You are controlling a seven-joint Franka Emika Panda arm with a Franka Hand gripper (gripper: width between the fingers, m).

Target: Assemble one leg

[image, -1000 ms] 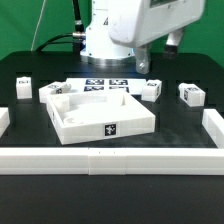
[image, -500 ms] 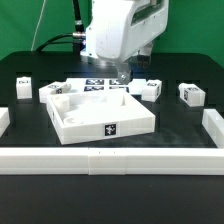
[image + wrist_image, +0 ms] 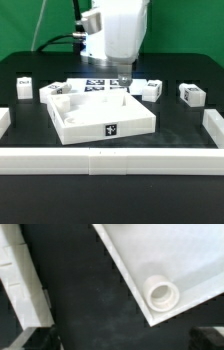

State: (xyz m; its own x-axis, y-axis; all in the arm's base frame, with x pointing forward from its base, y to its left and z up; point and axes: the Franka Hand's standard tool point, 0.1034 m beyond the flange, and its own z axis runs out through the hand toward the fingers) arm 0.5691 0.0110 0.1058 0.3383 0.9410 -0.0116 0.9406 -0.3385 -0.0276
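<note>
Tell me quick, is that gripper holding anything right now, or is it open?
Gripper: open, holding nothing; in the wrist view its fingers sit wide apart with nothing between them.

No words, numbers or brand names can be read. Only black-and-white square code tags show: one tag [image 3: 111, 128] on the near wall of the white tray [image 3: 80, 126], several on the marker board [image 3: 98, 85] beyond it, and others on the legs around the tray.

Exterior view fronts the table [image 3: 180, 125]; wrist view looks down closely (tray [image 3: 85, 125] [image 3: 170, 252] shared).
</note>
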